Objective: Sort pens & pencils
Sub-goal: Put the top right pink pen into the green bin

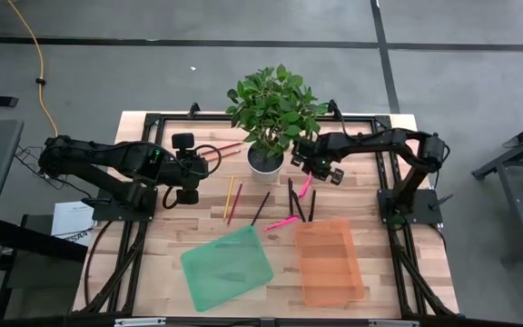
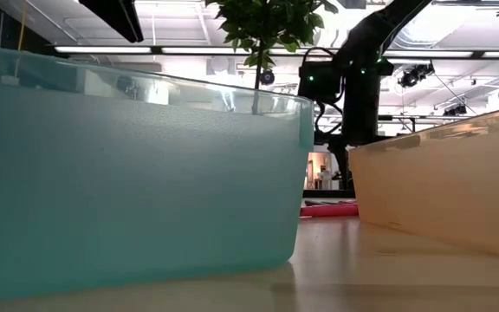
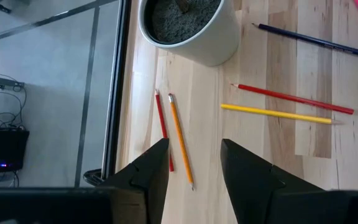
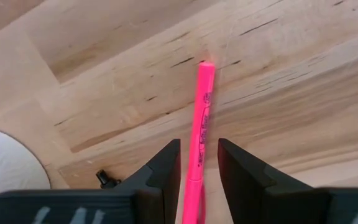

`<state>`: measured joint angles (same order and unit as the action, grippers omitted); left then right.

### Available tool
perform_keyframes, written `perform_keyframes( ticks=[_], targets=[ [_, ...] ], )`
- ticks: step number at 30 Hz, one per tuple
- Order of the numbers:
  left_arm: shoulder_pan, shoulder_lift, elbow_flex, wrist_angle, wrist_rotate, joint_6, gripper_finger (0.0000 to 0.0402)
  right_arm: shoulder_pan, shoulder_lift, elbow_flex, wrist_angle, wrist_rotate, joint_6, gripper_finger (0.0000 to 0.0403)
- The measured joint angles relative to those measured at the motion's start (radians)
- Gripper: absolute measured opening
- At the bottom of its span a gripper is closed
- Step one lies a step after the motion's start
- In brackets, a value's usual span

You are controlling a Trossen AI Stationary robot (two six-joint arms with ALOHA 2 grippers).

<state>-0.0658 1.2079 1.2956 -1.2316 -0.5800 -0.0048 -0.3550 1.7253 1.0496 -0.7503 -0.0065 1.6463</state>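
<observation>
Clearly, our right tool [image 4: 197,180] had its part-open fingers around a pink pen [image 4: 200,137] on the table, not yet gripping it, up at the one o'clock part of the bench [image 1: 152,263], just right of the plant pot [image 1: 265,161]. We judged the grip would sit near one end, so the long free end could swing or slip out on the way to the orange bin [image 1: 329,263]. Dark print ran along the barrel, too small for us to read.

Our left tool [image 3: 194,168] hung open over a red pencil [image 3: 162,127] and an orange pencil [image 3: 180,140] at about eleven o'clock; closing there would have caught neither. More pencils and pens lay mid-bench above the green bin [image 1: 227,268].
</observation>
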Motion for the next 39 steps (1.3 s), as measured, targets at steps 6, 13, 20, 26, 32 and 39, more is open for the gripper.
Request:
perform_keyframes(
  ticks=[6,13,20,26,32,39],
  targets=[
    [0.0,0.0,0.0,0.0,0.0,0.0,0.0134,-0.004,0.032,0.0,0.025,-0.023,-0.002,0.0096],
    [0.0,0.0,0.0,0.0,0.0,0.0,0.0134,-0.003,0.038,0.0,0.026,-0.021,-0.003,0.0096],
    [0.0,0.0,0.0,0.0,0.0,0.0,0.0134,-0.003,0.051,0.0,0.031,-0.02,-0.004,0.0096],
    [0.0,0.0,0.0,0.0,0.0,0.0,0.0134,0.002,0.069,0.0,0.043,-0.028,-0.005,0.0096],
    [0.0,0.0,0.0,0.0,0.0,0.0,0.0134,0.002,0.069,0.0,0.042,-0.026,-0.005,0.0096],
    [0.0,0.0,0.0,0.0,0.0,0.0,0.0133,0.002,0.069,0.0,0.042,-0.02,-0.005,0.0068]
  ],
)
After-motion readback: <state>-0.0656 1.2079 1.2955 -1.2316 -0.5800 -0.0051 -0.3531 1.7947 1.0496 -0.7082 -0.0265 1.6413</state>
